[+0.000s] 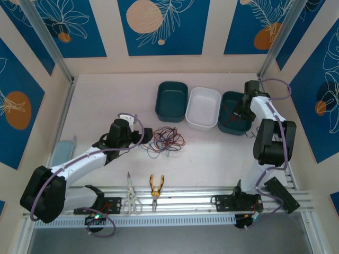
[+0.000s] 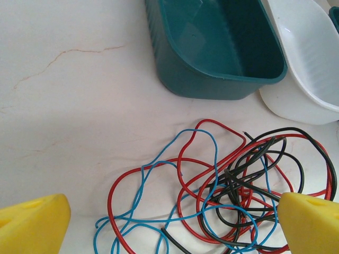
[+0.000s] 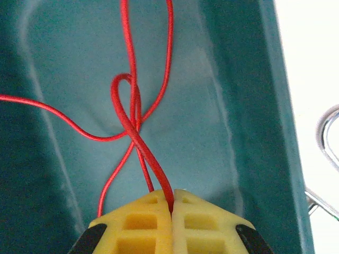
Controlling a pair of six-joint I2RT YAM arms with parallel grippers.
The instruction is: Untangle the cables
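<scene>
Wrist views: left gripper (image 2: 172, 225) is hanging released near the cables (image 2: 228, 185) (light, floppy; I'd be taking an outer loop); right gripper (image 3: 172, 211) is clenching a red wire (image 3: 130, 116).

Lab booth: printed panels (image 1: 161, 26), aluminium rails (image 1: 185, 201)

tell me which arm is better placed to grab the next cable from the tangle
Left, probably: the left gripper is open right at the tangle, while the right gripper is shut on a red cable over the teal bin.
</scene>
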